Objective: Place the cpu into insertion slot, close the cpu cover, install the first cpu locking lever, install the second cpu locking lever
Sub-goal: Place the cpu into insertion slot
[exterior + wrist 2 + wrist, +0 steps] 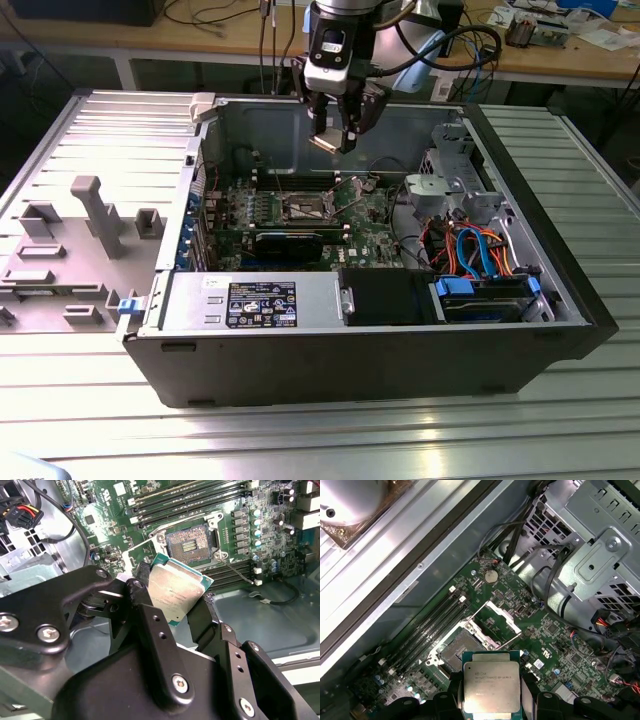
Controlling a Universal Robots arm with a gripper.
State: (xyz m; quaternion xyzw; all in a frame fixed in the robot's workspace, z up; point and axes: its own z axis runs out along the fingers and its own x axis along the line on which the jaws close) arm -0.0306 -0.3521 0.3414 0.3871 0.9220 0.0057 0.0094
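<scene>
My gripper (pixel 331 140) hangs above the open computer case, shut on the cpu (pixel 175 592), a flat square chip with a silvery top and green edge, also seen as the cpu (pixel 491 682) between the black fingers (pixel 150 625). Below it on the green board lies the insertion slot (pixel 457 650), open with a dark centre; in the exterior view the insertion slot (pixel 303 208) sits a little below the gripper. The cpu cover (pixel 499 624) stands swung up beside the socket, and a thin locking lever (pixel 507 641) sticks out near it.
Memory slots (pixel 437 622) run beside the socket. A metal drive cage (pixel 452 180) with coloured cables (pixel 470 250) fills the case toward the exterior view's right. The power supply (pixel 260 300) lines the near wall. A grey plate with grey holders lies at the exterior view's left.
</scene>
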